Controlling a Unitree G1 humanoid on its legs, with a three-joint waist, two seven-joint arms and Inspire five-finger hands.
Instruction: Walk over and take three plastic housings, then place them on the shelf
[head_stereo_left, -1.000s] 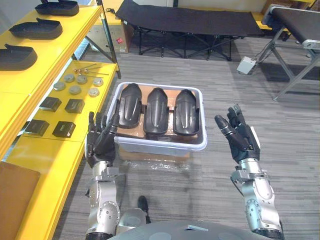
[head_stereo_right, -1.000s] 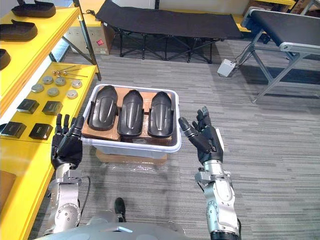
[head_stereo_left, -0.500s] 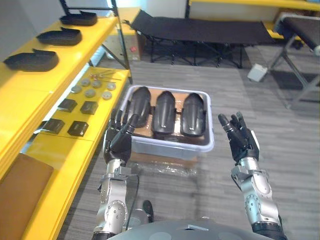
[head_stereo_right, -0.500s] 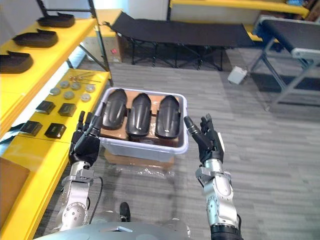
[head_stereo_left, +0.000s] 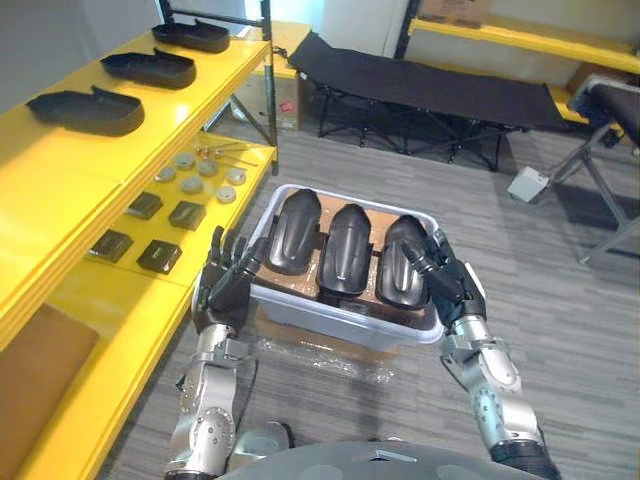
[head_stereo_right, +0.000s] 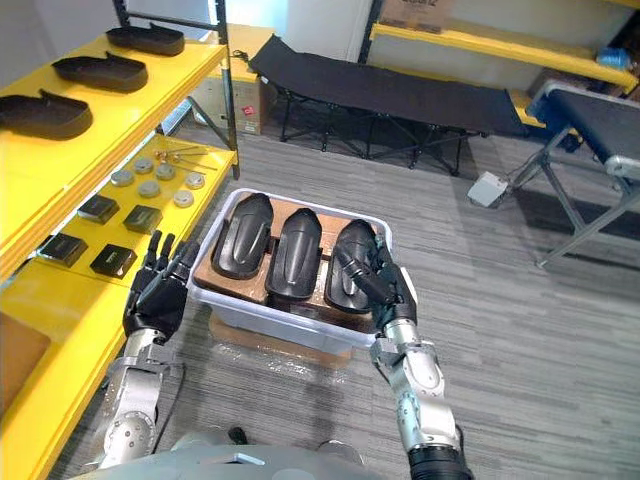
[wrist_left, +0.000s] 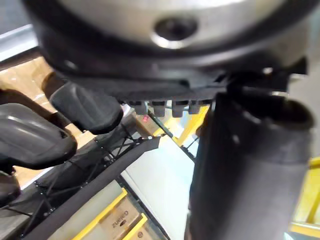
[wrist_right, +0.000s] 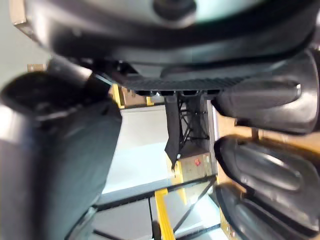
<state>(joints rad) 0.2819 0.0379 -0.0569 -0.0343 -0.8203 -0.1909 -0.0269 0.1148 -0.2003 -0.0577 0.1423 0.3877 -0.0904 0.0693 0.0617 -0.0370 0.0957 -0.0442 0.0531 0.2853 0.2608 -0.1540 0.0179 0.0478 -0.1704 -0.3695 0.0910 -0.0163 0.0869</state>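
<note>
Three plastic housings (head_stereo_left: 347, 250) — glossy black, domed, elongated — side by side on brown cardboard in a translucent white bin (head_stereo_left: 340, 320).
Left hand (head_stereo_left: 225, 285) at the bin's left wall, fingers straight, released; right hand (head_stereo_left: 447, 280) at its right rim, fingers outstretched, grasping nothing.

Yellow shelf (head_stereo_left: 60, 170), black moulded parts (head_stereo_left: 85, 108), discs (head_stereo_left: 190, 184), small blocks (head_stereo_left: 160, 256)

3 housings (head_stereo_left: 347, 250) in bin (head_stereo_left: 335, 322), shelf (head_stereo_left: 70, 190) left
</note>
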